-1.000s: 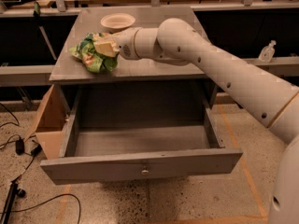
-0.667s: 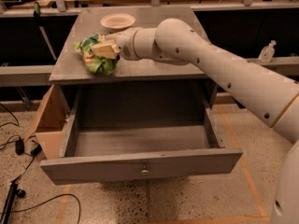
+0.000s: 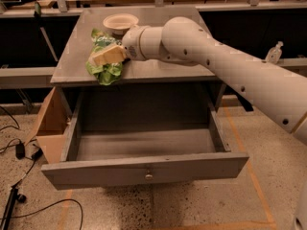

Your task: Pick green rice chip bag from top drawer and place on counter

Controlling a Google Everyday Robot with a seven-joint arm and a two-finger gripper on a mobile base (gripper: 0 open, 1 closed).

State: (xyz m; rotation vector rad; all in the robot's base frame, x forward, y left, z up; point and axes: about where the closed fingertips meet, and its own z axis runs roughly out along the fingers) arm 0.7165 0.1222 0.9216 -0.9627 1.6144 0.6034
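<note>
On the counter [image 3: 72,51], near its front left edge, my gripper [image 3: 108,55] rests on the green rice chip bag [image 3: 106,72].
From my station I cannot tell whether the claw is clamped on the bag or loose. The bag lies crumpled on the grey top, with a pale bowl [image 3: 120,22] just behind it. Below, the top drawer [image 3: 144,147] stands pulled out, its round knob [image 3: 149,176] centred on the front panel, and a cardboard box [image 3: 48,123] sits beside its left wall.
</note>
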